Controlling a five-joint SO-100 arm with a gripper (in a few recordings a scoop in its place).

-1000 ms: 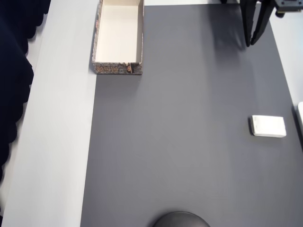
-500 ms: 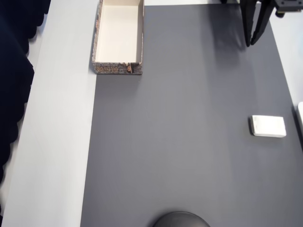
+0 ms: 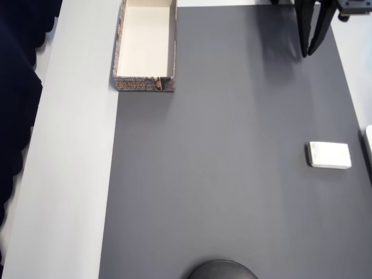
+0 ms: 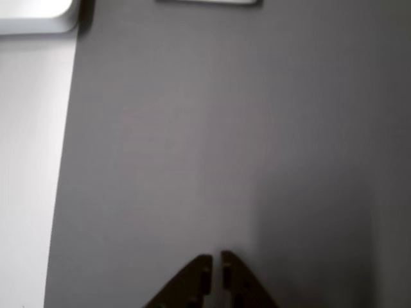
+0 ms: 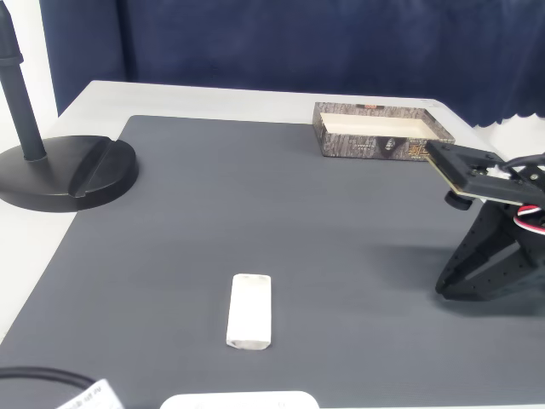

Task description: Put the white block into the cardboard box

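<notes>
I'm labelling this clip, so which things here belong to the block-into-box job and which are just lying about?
Job:
- white block, lying on the mat, untouched
- cardboard box, open
- gripper, jaws close together, holding nothing

Lying about:
- grey mat
- black stand base
- white object beside the mat

Smooth white block (image 5: 249, 310) on a matt grey mat (image 5: 281, 230) — the cardboard box (image 3: 145, 46) has printed paper sides.

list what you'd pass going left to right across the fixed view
black stand base → white block → cardboard box → end effector, resting low on the grey mat
</notes>
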